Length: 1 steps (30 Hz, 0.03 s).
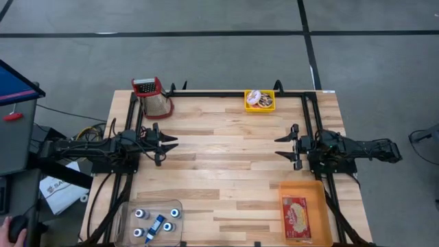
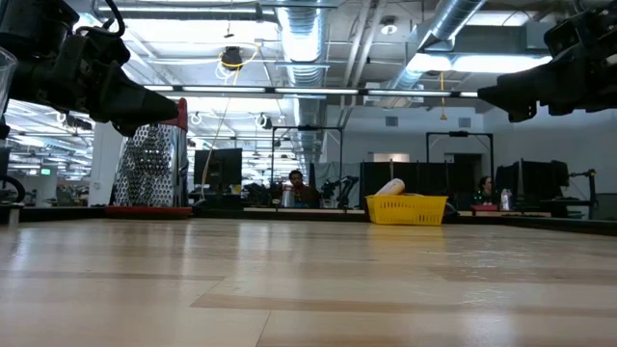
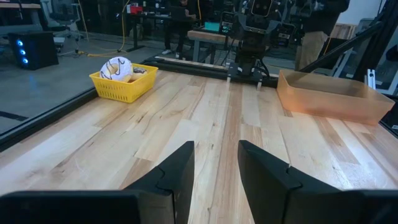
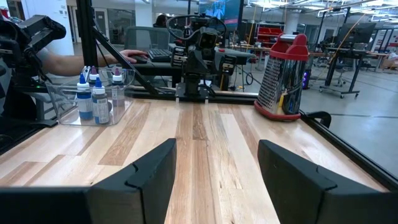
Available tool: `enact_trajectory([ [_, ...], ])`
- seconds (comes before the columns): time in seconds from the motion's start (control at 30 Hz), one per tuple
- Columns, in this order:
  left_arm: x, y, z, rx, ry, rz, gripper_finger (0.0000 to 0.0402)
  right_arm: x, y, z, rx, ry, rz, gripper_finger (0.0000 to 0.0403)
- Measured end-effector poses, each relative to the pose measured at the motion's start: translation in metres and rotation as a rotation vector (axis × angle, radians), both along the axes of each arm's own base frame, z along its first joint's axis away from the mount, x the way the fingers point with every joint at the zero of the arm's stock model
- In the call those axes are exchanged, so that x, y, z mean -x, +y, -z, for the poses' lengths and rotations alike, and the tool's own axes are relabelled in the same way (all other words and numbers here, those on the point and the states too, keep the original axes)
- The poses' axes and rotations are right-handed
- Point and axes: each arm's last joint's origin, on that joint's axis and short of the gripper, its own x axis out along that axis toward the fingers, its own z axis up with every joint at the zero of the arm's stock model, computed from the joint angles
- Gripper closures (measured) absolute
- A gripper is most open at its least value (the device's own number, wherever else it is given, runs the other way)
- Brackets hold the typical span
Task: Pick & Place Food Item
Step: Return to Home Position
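A: Yellow bin [image 1: 260,101] at far table edge, well apart from both claws. Ahead and to the left of left gripper [image 1: 171,143]; off the right flank of right gripper [image 1: 278,147], nearer to that one.

B: Contents?

A: Donuts [image 1: 255,98] inside, piled together. From left wrist view, pale frosted one uppermost, above the rim.

B: State of claws?

A: Left gripper released, fingers [image 3: 180,168] parted by a narrow gap, gripping nothing. Right gripper released as well, fingers [image 4: 155,168] set wider, likewise gripping nothing. Both raised off wooden table [image 1: 226,171], tips facing each other across the middle, well apart.

B: Surroundings?

A: Metal grater [image 1: 158,103] with red handle, upright, to the left of left gripper near far edge. Clear container [image 1: 154,208] holding small bottles [image 1: 140,214], to the right of left gripper at near edge. Orange tray [image 1: 302,189] to the left of right gripper, near edge, with flat food packet [image 1: 295,218] lying in it. Packet label too small to read.
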Motion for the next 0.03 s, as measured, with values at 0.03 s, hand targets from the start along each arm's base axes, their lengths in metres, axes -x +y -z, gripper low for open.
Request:
enact_trajectory([
  [0.03,0.0,0.0,0.0,0.0,0.0,0.0,0.0282,0.0,0.0,0.0,0.0,0.0,0.0,0.0184],
])
